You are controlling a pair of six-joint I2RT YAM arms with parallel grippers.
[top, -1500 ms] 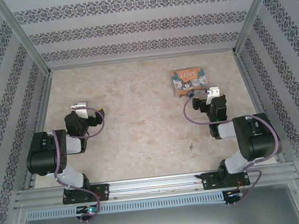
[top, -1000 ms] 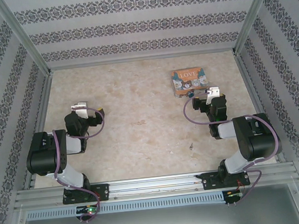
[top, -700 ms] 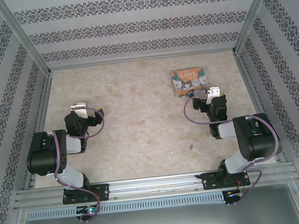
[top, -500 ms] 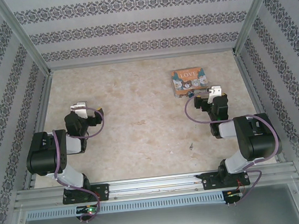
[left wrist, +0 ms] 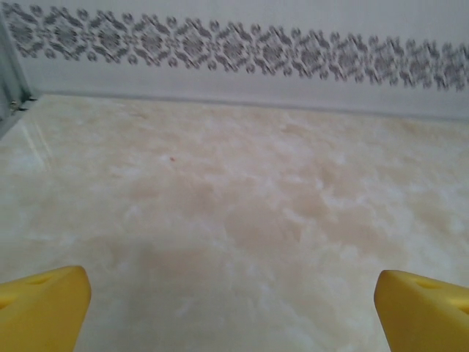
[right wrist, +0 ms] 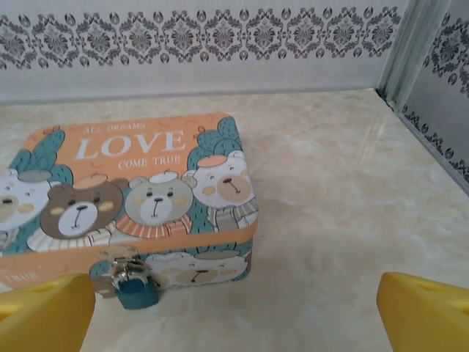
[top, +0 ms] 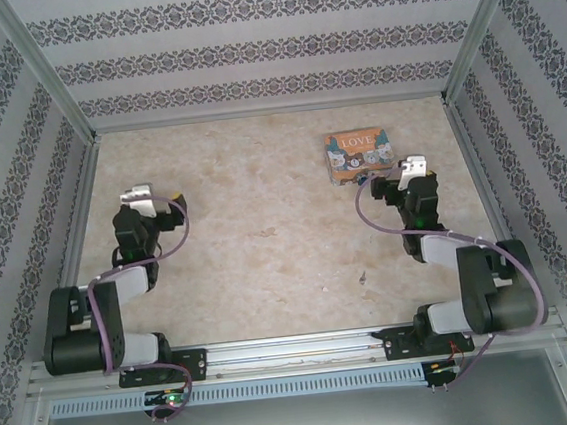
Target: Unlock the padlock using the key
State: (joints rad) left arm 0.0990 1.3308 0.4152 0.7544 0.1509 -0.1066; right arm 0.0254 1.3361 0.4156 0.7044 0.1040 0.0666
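The padlock (right wrist: 137, 290) is tiny, with a dark blue body and a silver shackle. It hangs from the hasp on the near face of the cartoon "LOVE" box (right wrist: 132, 183); from above, the padlock (top: 359, 177) is a small speck on the box (top: 360, 152). My right gripper (right wrist: 234, 323) is open just in front of the box, its yellow fingertips (right wrist: 421, 312) wide apart, with the padlock near the left one. In the top view the right gripper (top: 393, 180) is beside the box's near right corner. My left gripper (left wrist: 234, 315) is open over bare table at the left (top: 154, 201).
A small dark speck (top: 363, 281) lies on the marble-patterned table (top: 266, 234) between the arms, too small to identify. Patterned walls and metal posts (right wrist: 410, 44) enclose the table close behind and to the right of the box.
Both arms have stretched forward and risen. The left gripper moved farther away and left; the right gripper edged forward beside the box. Both stay open.
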